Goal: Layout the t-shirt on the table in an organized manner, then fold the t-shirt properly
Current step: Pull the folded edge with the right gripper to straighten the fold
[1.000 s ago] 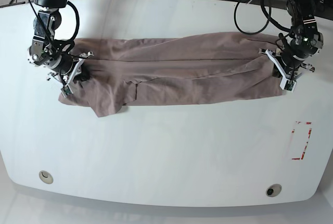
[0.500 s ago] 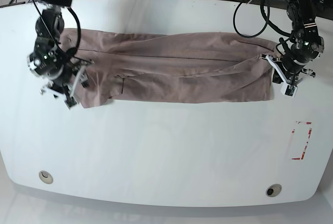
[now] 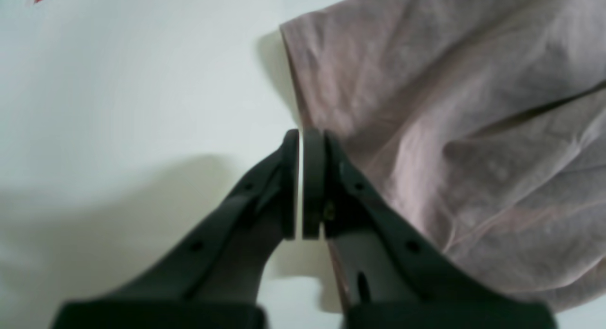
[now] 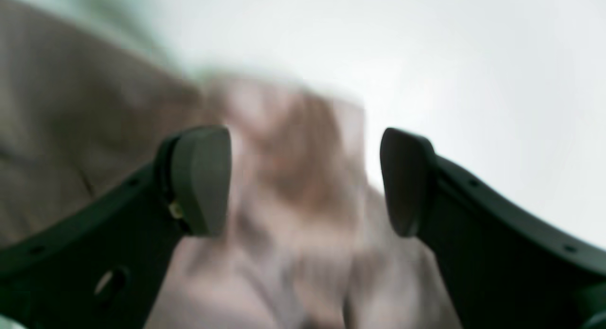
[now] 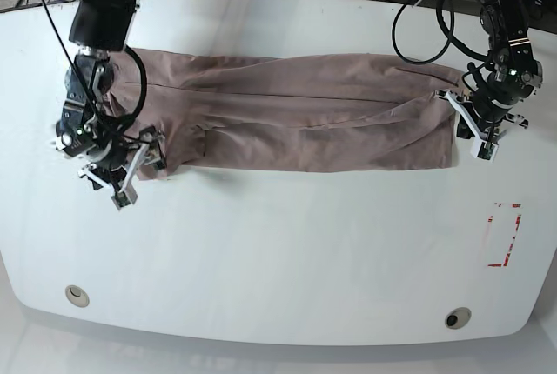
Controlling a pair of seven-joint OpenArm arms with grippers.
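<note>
Glossy white table (image 5: 278,252), mauve t-shirt (image 5: 296,122) stretched across it, red tape marks (image 5: 505,235)

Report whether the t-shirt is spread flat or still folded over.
Folded over. The t-shirt lies as a long band across the table, with a lengthwise crease and overlapping layers; no sleeves or neckline are laid out.
</note>
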